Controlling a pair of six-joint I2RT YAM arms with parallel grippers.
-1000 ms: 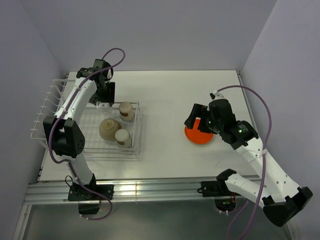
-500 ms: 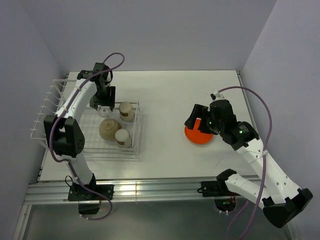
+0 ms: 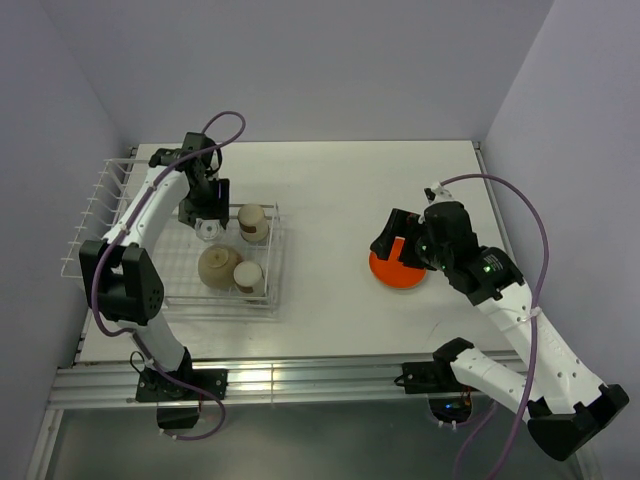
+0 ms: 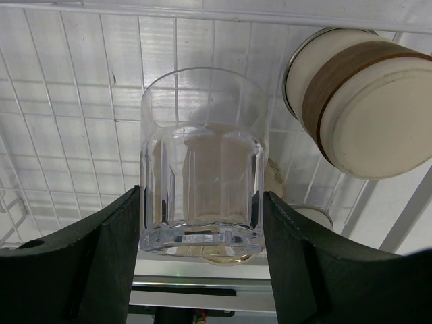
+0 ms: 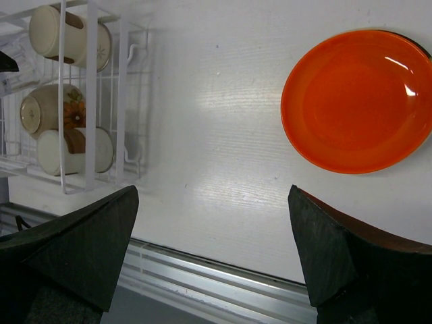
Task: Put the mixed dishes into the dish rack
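**Over the rack basket, glass gripped on the left; plate flat on the surface on the right**

Nearest the arm bases, inside the white wire dish rack [image 3: 276, 262], sits one tan cup [image 3: 247, 277], and right beside it, a touch farther in, the rounded cream bowl [image 3: 218, 260]. Both are down in the low basket part.

Across on the right, well apart from the rack, the glossy orange plate [image 5: 358, 101] lies flat on the white surface [image 3: 330, 200]. Above its left edge hangs the right claw [image 5: 212, 251], fingers spread as wide as they go. There's nothing between them, only bare surface in the gap on the wrist view.

Back to the left and farther in, here's the action: the left claw [image 4: 202, 233] has the small clear glass [image 4: 202, 179]. Its jaws stand partly apart, one dark finger pressed to each side of the glass near its base. The glass is over the basket's wire grid, its open mouth pointing away from the wrist camera. Whether it touches the wires, I can't tell.

Just beside the glass, on its right, is the second tan cup [image 3: 253, 222], brown-banded and also in the basket. Out along the left edge of the rack runs the row of upright plate slots [image 3: 95, 215].
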